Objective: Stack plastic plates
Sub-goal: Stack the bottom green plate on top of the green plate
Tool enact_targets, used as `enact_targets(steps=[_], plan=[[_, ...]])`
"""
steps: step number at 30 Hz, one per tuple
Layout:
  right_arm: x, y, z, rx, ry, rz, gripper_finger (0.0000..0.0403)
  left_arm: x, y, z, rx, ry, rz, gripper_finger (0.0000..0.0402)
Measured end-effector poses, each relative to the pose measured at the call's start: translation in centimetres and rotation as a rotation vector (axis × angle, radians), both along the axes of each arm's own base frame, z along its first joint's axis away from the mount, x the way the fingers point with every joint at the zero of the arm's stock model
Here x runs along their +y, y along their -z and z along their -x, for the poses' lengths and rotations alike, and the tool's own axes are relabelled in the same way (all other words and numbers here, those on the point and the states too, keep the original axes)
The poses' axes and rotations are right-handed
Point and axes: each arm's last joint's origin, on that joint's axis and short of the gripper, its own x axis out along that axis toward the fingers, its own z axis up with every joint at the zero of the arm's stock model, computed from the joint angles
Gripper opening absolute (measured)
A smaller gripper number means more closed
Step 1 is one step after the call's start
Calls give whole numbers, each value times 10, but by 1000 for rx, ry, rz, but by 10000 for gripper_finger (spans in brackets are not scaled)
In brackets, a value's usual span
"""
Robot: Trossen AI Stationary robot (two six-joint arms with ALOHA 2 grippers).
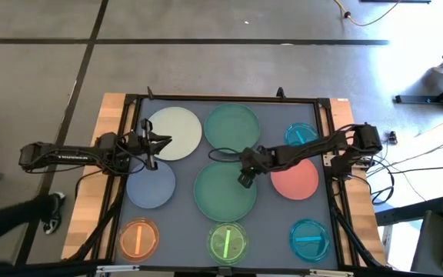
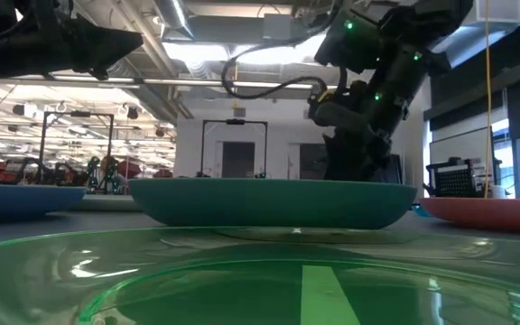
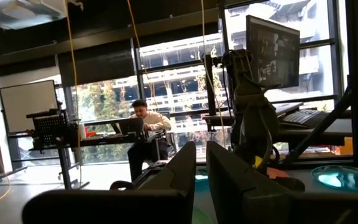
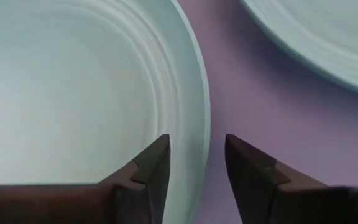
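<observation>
No stack begun: all nine plates lie single on the desk [image 1: 323, 115]. Right end effector [image 4: 197, 165], narrowly open, straddles the near green plate's [image 1: 224, 192] rim; left end effector [image 1: 154, 144], nearly closed and empty, hovers over the cream plate's [image 1: 177, 131] edge.

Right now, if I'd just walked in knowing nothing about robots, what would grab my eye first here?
Probably the spread of coloured plastic plates on the dark mat, none stacked yet: a cream-white plate at the back left, a salmon-pink plate on the right, translucent little ones along the front. Next, the right gripper, its open fingers straddling the rim of the big green plate in the middle. The left gripper hovers by the cream-white plate.
</observation>
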Motion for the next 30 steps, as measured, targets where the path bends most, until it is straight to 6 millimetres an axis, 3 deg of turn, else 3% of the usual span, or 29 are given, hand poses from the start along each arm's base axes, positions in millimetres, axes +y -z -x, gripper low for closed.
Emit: enact_targets(steps=[12, 22, 30], plan=[[-2, 4, -3, 1, -33, 15, 12, 0, 0, 0, 4, 0, -4, 32], [-3, 0, -4, -17, -48, 71, 5, -1, 0, 0, 1, 45, -20, 32], [-6, -25, 1, -92, -80, 106, 1, -1, 0, 0, 1, 45, -20, 32]])
